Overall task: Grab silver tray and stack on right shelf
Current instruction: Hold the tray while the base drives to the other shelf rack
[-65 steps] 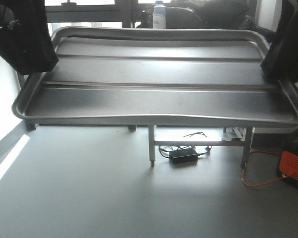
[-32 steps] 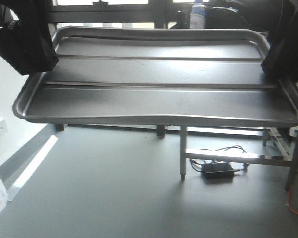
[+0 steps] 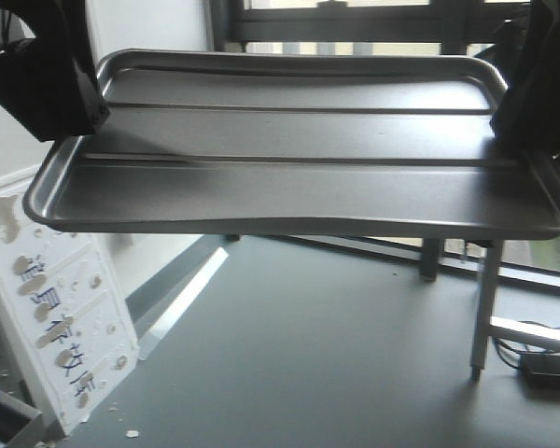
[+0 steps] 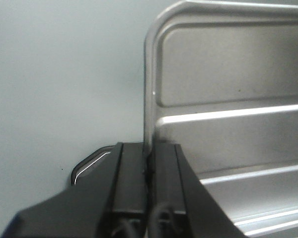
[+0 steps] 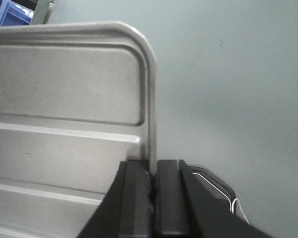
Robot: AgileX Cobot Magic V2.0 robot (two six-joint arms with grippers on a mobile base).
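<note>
Grey floor spreads well beneath both grippers. Between them the silver tray hangs level in the air. The left gripper is clamped on the tray's left rim, the right gripper on its right rim. Below the left gripper leans a white sign board.

A: Where's the tray?
B: Across the upper half of the front view, above the floor. The left gripper pinches its rim at upper left, the right gripper at upper right.
A: And below it?
B: A signboard leans at lower left; a table leg stands at lower right, with a box on the floor beside it. A window lies behind the tray, along the top edge.
</note>
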